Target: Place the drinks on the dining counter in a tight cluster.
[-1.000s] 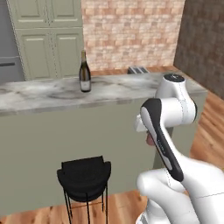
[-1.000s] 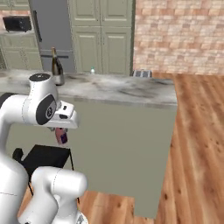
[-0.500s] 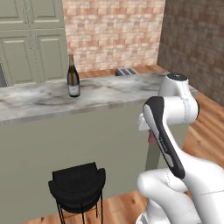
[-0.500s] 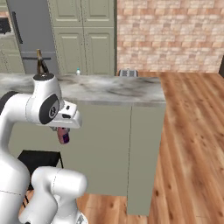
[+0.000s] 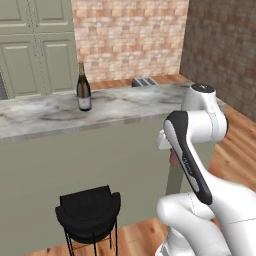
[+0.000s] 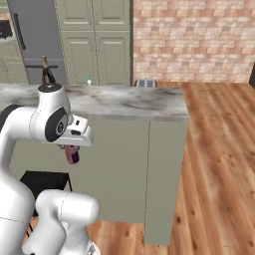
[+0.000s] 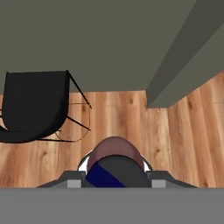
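Your gripper [image 6: 72, 153] grasps maroon bottle [image 6: 73, 155], held below worktop [image 6: 129, 102] edge, above black stool [image 7: 35, 107] and wood floor. Wine bottle [image 5: 83, 88] stands upright on worktop; small water bottle [image 6: 89, 81] at far edge.

Home kitchen, sage-green cabinets [image 5: 40, 45], grey fridge [image 6: 35, 37], brick wall [image 5: 130, 37], marble dining counter [image 5: 125, 107] with toaster [image 5: 144, 81] and wine bottle [image 5: 83, 90], black bar stool [image 5: 90, 215], wood floor [image 6: 219, 164]
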Motion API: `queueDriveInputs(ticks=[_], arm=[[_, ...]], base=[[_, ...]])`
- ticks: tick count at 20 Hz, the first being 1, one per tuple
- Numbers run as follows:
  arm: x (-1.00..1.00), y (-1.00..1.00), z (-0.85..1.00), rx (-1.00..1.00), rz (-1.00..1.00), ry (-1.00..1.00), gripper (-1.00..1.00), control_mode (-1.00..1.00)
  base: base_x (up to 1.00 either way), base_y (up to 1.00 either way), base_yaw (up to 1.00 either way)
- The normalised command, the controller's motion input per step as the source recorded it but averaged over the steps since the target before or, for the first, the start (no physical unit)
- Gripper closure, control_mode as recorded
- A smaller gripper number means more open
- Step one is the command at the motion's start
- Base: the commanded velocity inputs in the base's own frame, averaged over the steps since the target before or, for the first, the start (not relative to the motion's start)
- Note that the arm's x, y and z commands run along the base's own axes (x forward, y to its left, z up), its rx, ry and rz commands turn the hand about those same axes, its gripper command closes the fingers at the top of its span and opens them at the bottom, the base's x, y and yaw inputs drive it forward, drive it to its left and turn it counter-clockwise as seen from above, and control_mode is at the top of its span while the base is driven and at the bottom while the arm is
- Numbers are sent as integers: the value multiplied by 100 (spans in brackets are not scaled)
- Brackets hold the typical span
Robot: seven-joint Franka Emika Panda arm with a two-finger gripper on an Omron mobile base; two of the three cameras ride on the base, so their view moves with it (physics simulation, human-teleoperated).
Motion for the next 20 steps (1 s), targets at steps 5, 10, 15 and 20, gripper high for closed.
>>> queueDriveInputs(ticks=[5, 10, 15, 20], arm=[[0, 2, 4, 0, 0, 0, 100, -100], [0, -1, 48, 0, 7, -1, 100, -100], [-8, -5, 61, 2, 14, -16, 100, -100], [1, 6, 29, 3, 8, -38, 100, -100]], base=[[0, 0, 0], [0, 0, 0], [0, 0, 0], [0, 0, 0]])
